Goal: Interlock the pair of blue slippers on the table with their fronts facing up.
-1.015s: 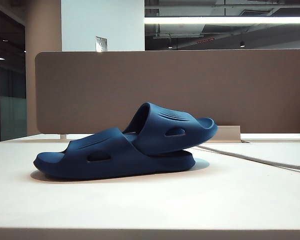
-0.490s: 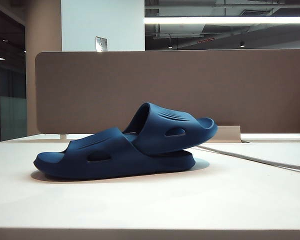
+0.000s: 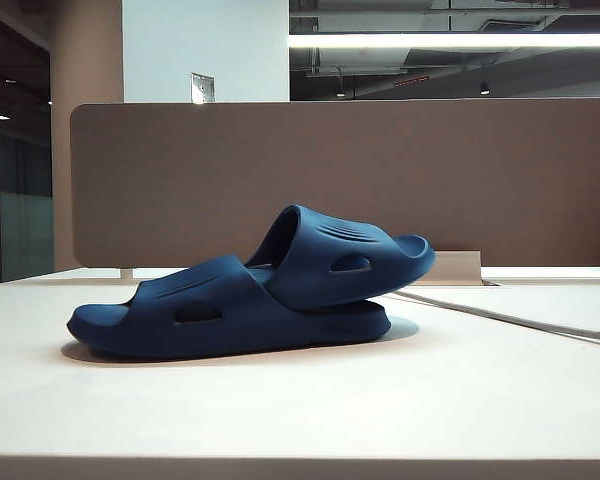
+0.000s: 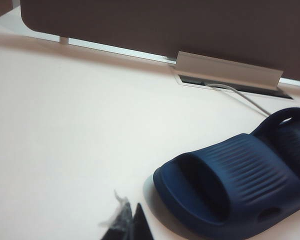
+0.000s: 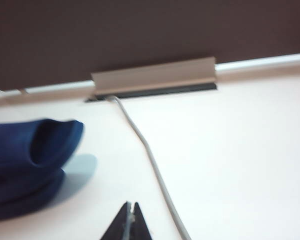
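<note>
The left gripper (image 4: 132, 222) sits nearest its own camera, fingertips pressed together and holding nothing; just beyond it on the table (image 3: 460, 400) lies the open toe of the lower slipper (image 4: 230, 192). The right gripper (image 5: 129, 222) is likewise pinched closed and empty, with a white cable (image 5: 150, 160) running past it towards the cable hatch (image 5: 155, 80). Off to its side, well apart, rests the pair of blue slippers (image 3: 250, 290). The upper slipper (image 3: 345, 260) is tucked under the lower one's strap, toes pointing opposite ways. The interlocking looks finished; neither gripper touches the pair. Behind stands the brown partition panel (image 3: 380, 170).
</note>
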Motion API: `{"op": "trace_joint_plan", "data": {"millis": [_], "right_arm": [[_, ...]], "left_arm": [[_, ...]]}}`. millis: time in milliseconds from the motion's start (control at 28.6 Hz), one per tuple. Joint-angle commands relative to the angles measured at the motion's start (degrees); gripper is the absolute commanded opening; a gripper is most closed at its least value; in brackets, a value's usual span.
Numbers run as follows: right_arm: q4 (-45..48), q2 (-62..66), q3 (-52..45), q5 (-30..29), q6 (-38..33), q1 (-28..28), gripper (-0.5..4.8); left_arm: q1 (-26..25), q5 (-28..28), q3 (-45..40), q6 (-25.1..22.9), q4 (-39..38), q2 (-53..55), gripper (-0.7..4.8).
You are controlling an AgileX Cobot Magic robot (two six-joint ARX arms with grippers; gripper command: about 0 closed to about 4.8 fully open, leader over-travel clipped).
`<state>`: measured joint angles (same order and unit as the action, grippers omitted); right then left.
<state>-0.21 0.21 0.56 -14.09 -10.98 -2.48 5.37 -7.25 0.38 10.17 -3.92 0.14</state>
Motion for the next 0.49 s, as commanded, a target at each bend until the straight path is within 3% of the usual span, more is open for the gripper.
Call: {"op": "trace_joint_plan", "data": {"millis": [35, 280, 490], "right_arm": [[-2.9, 0.0, -0.4, 1.4, 2.4, 0.1, -0.08], [-8.7, 0.0, -0.4, 1.5, 6.4, 0.1, -0.08], [-8.7, 0.0, -0.4, 1.3, 5.1, 0.1, -0.08]], "left_arm": [[0.0, 0.2, 0.2, -1.9, 0.8, 0.0, -0.06], [0.0, 0.2, 0.1, -2.9, -2.0, 0.0, -0.06], [0.0, 1.2, 0.1, -2.8, -6.3, 0.0, -0.06]]}}
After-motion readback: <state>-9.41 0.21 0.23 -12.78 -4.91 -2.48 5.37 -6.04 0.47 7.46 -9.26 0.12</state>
